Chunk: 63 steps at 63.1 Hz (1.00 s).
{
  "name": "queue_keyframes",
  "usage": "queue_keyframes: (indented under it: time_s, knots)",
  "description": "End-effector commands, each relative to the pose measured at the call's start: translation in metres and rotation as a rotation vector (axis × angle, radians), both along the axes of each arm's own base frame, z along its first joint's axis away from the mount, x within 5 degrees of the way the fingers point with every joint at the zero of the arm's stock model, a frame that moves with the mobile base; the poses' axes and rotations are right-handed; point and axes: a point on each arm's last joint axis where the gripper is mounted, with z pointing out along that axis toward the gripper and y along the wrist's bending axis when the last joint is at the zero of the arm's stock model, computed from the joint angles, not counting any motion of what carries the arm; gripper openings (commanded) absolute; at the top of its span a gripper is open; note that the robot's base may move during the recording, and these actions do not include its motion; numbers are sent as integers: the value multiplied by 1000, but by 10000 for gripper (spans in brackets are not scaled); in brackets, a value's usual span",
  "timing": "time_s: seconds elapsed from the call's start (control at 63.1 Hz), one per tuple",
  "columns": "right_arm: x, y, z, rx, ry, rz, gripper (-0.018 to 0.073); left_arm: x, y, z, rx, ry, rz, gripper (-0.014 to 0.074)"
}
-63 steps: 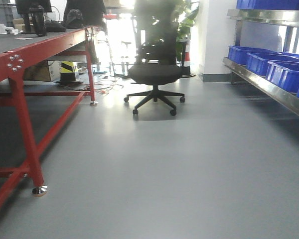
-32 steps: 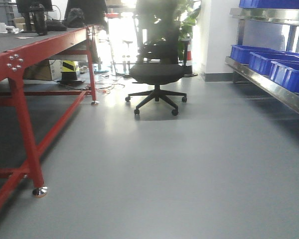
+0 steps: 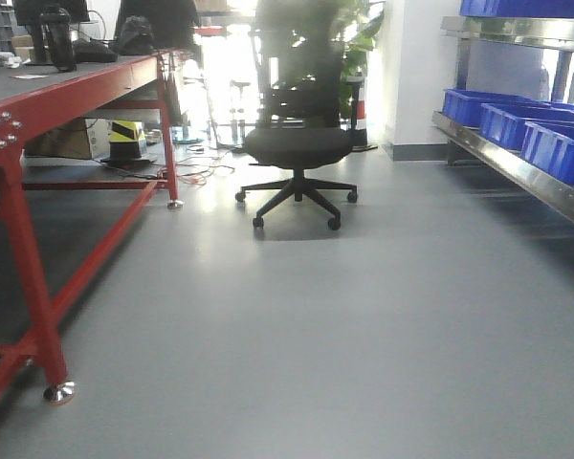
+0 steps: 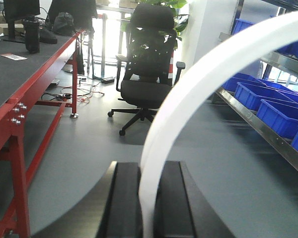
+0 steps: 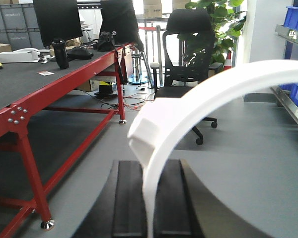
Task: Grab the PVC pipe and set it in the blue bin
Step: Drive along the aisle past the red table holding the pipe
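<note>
Nearest us, our left end effector (image 4: 148, 171) is clamped on a PVC pipe (image 4: 184, 79), and our right end effector (image 5: 148, 168) pinches a second PVC pipe (image 5: 213, 91). We judge grabbing done. Placing remains, in the blue bins (image 3: 555, 148) on the shelf (image 3: 517, 174) farther off.

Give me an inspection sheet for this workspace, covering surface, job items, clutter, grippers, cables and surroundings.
Surface: smooth grey floor, glare at the far end; red-framed table on the left, dark top.
Job's things: white curved PVC pipe rising from each gripper, squared end visible in the right wrist view; one piece or two, cannot tell; blue bins on the metal shelf to the right.
Clutter: black bottle and monitor on the table; cardboard box and striped object beneath.
Grippers: left gripper and right gripper both shut on the pipe.
Cables: loose wires on the floor by the far table leg.
Surroundings: black office chair, potted plant behind.
</note>
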Motion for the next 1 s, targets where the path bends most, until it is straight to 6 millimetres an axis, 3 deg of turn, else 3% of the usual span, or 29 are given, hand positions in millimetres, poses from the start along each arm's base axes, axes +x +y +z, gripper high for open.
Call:
queue_keyframes:
  time_s: [0.0,0.983]
  knots:
    - [0,0,3,-2,-25,-2,-168,-1,0,3,-10,-31,1,-111]
    - [0,0,3,-2,-25,-2,-168,-1,0,3,-10,-34,1,-111]
